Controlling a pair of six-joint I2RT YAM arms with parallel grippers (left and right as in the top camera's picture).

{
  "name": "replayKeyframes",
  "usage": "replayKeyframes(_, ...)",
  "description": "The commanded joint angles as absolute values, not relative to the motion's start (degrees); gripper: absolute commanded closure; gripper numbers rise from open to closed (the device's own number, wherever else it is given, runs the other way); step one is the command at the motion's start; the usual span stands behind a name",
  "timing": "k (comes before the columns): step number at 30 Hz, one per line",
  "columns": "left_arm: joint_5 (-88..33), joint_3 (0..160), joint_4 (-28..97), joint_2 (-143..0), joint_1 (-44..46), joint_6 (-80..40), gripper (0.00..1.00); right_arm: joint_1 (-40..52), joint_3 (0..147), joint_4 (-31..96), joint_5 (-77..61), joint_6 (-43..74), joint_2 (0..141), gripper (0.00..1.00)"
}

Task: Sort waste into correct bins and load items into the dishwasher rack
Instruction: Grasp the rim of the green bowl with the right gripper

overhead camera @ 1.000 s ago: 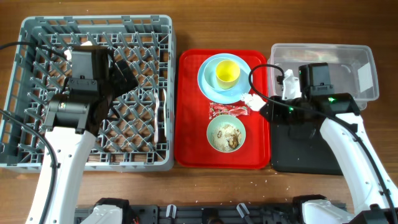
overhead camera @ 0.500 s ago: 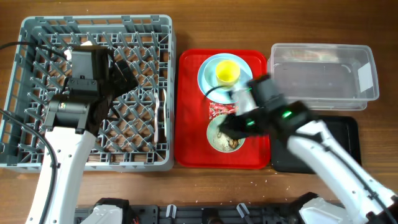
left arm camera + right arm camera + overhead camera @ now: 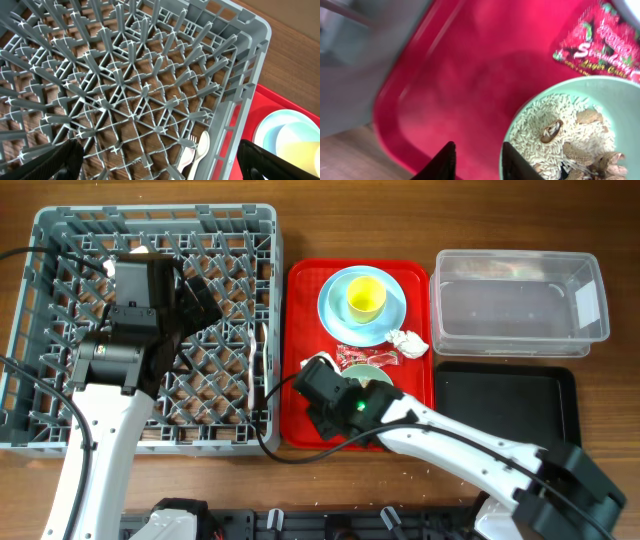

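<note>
My right gripper [image 3: 330,392] hangs low over the red tray [image 3: 300,310], at the left rim of the green bowl [image 3: 565,135] of rice scraps [image 3: 545,120]. Its fingers are slightly apart with only bare tray between them [image 3: 479,162]. The arm covers most of the bowl [image 3: 378,376] from above. The red-and-silver wrapper [image 3: 355,358] lies just beyond the bowl, and the crumpled napkin [image 3: 407,342] is beside the blue plate [image 3: 340,320] with the yellow cup [image 3: 365,297]. My left gripper [image 3: 200,305] is wide open over the dishwasher rack [image 3: 60,240]. A white spoon [image 3: 202,147] and fork [image 3: 189,150] lie in the rack.
The clear tub [image 3: 520,300] stands at the back right with the black tray [image 3: 505,410] in front of it. Bare wood shows along the front edge. The right arm's cable loops over the rack's near right corner.
My right arm has swung from over the clear tub leftward across the red tray to the bowl's left side. The left arm has not moved.
</note>
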State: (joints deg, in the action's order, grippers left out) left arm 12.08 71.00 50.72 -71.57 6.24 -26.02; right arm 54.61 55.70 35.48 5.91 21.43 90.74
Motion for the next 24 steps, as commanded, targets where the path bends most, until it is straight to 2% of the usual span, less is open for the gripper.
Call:
replayKeyframes(1,11.8,71.9,50.6,-71.4,5.8,-26.2,0.0,54.8,55.8,36.0,10.2,22.7,93.6,0.73)
replayKeyframes(13,11.8,71.9,50.6,-71.4,5.8,-26.2,0.0,54.7,53.5,36.8,10.0,26.1,93.8,0.74)
replayKeyframes(16,11.8,71.9,50.6,-71.4,5.8,-26.2,0.0,54.7,53.5,37.6,7.2,26.1,93.8,0.82)
replayKeyframes(23,11.8,71.9,50.6,-71.4,5.8,-26.2,0.0,54.7,53.5,39.7,4.3,25.9,93.8,0.82)
replayKeyframes(24,11.8,71.9,50.6,-71.4,5.8,-26.2,0.0,54.7,53.5,39.9,4.7,25.9,93.8,0.89)
